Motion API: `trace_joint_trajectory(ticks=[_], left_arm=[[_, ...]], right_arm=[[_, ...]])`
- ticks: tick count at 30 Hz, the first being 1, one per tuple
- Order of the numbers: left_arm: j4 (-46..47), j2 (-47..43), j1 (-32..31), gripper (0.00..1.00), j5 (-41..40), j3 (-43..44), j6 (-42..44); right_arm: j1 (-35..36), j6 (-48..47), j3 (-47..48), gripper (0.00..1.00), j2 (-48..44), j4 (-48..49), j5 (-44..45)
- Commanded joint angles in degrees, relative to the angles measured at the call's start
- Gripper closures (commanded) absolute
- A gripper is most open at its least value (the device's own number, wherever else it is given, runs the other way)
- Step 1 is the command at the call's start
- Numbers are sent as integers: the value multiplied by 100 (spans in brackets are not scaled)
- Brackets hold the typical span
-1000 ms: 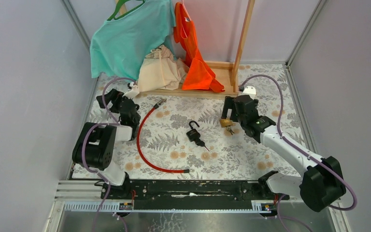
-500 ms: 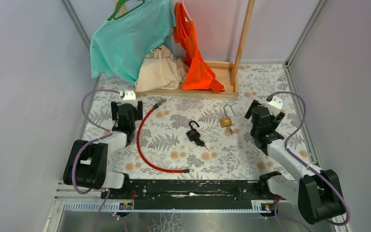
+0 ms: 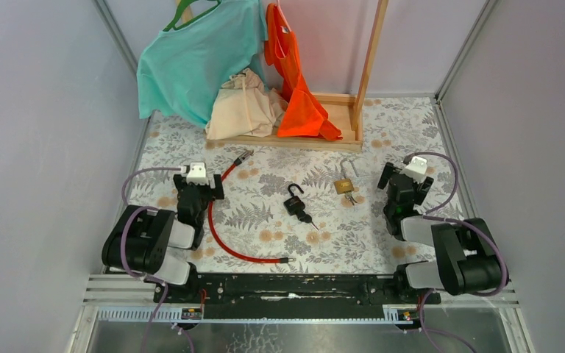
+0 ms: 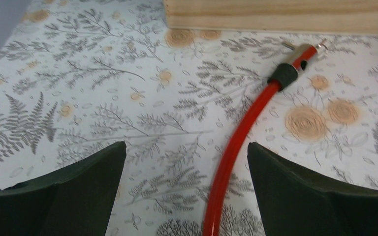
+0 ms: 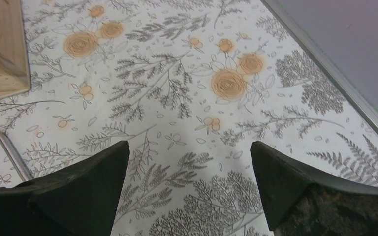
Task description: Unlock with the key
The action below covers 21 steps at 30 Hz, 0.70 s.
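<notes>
A brass padlock (image 3: 342, 187) lies right of centre on the floral cloth, its silver shackle (image 3: 348, 166) raised and keys (image 3: 351, 198) beside it. A black padlock (image 3: 293, 204) with a key (image 3: 309, 218) at its lower end lies at the middle. My right gripper (image 3: 404, 191) rests open right of the brass padlock, apart from it. In the right wrist view the gripper (image 5: 189, 147) holds nothing, and only the shackle (image 5: 5, 147) shows at the left edge. My left gripper (image 3: 200, 190) stands open at the left.
A red cable (image 3: 217, 220) curves from the left gripper toward the near edge; in the left wrist view the cable (image 4: 236, 147) runs between the open left gripper (image 4: 187, 152) fingers. A wooden rack base (image 3: 287, 140) with hanging clothes (image 3: 199, 59) stands at the back.
The right arm has drawn back from the brass padlock to the right and folded near its base. The left arm has also pulled back toward its base. Both padlocks stay put.
</notes>
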Motion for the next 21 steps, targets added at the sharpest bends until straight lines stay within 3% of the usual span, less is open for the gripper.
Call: trace_joint_trajectory(ticks=[1, 4, 7, 9, 11, 12, 14, 21], left_arm=[[2405, 342, 31, 0, 492, -510, 93], [2270, 276, 17, 0, 880, -522, 262], [1878, 265, 22, 0, 441, -274, 45], [1150, 287, 22, 0, -22, 52, -139], [582, 307, 130, 0, 29, 418, -265], [552, 295, 184, 0, 106, 432, -313], [635, 304, 197, 0, 111, 397, -300], [629, 308, 197, 0, 95, 404, -304]], right_arm=[[-72, -602, -93, 1, 503, 1840, -376], [-78, -762, -294, 1, 864, 2608, -689], [-407, -537, 90, 1, 841, 1699, -1327], [-517, -485, 123, 1, 844, 1657, -1552], [-610, -495, -105, 1, 892, 1983, -1922], [-649, -594, -300, 1, 1086, 2632, -2069], [-651, -566, -254, 1, 945, 2311, -2096], [-653, -569, -334, 1, 1048, 2648, -2084]])
